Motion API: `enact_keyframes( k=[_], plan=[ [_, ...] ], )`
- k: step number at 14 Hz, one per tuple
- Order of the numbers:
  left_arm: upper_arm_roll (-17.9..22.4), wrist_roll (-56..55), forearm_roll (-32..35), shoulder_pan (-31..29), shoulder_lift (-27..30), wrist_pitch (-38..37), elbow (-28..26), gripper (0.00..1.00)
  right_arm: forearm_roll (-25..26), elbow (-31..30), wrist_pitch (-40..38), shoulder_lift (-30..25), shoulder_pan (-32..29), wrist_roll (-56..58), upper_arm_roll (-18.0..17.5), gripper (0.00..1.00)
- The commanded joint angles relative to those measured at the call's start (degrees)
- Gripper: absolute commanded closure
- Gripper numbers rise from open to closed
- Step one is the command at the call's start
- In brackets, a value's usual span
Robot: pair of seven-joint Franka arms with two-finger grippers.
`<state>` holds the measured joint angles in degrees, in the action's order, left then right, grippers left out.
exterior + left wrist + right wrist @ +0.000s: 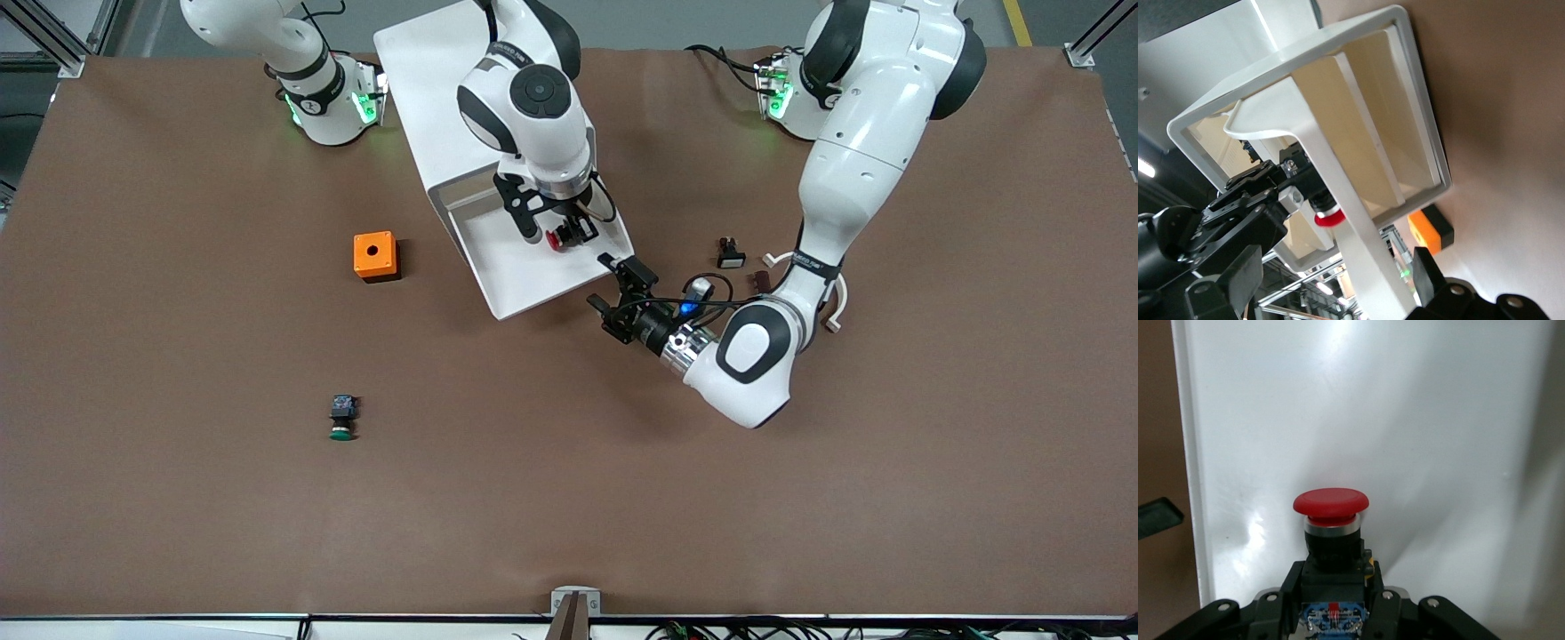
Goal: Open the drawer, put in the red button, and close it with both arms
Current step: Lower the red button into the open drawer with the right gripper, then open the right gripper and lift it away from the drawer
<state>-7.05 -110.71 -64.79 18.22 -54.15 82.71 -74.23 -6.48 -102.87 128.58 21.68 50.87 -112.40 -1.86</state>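
The white drawer (503, 307) stands pulled out of its white cabinet (425, 62) toward the front camera. Over its tray, my right gripper (565, 233) is shut on the red button (556, 238). In the right wrist view the red cap (1331, 503) points sideways over the drawer floor (1418, 420), with the gripper (1335, 603) clamped on the black-and-blue body. My left gripper (603, 283) is open at the drawer's front, at the corner toward the left arm's end. In the left wrist view the handle strip (1338, 200) runs between its spread fingers (1429, 273), with the red button (1329, 217) visible inside.
An orange box (374, 256) sits beside the drawer toward the right arm's end. A green-capped switch (342, 418) lies nearer the front camera. A small black-and-white part (730, 253), a brown piece (761, 282) and white clips (836, 313) lie near the left arm.
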Motion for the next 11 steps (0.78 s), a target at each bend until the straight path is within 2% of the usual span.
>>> enact_keyframes(
  k=[1, 2, 3, 6, 9, 11],
  plan=[
    [0.71, 5.66, -0.17, -0.64, 0.54, 0.08, 2.15, 0.01, 1.03, 2.58, -0.61, 1.52, 0.55, -1.33, 0.45, 0.43],
    [1.15, 9.42, 0.36, -0.64, 0.54, 0.08, 2.77, 0.01, 1.03, 2.76, -0.61, 1.7, 0.55, -1.42, 0.54, 0.04],
    [1.07, 13.2, 0.36, -0.73, 0.62, 0.08, 3.21, 0.01, 1.29, 2.76, -0.61, 1.87, 0.46, -1.16, 0.54, 0.0],
    [3.43, 21.83, 0.45, -0.12, 0.54, 0.17, 5.94, 0.01, 2.69, 5.04, -2.97, 1.79, -0.94, 2.44, 0.72, 0.0],
    [5.55, 30.35, 0.89, 0.76, 0.97, 0.26, 6.47, 0.01, 2.52, 9.78, -10.69, 1.7, -4.88, 10.68, 0.72, 0.0],
    [6.17, 35.36, 3.95, 1.72, 1.85, 0.78, 7.17, 0.01, 2.43, 12.24, -16.14, 1.17, -8.31, 18.14, 0.72, 0.0]
  ],
)
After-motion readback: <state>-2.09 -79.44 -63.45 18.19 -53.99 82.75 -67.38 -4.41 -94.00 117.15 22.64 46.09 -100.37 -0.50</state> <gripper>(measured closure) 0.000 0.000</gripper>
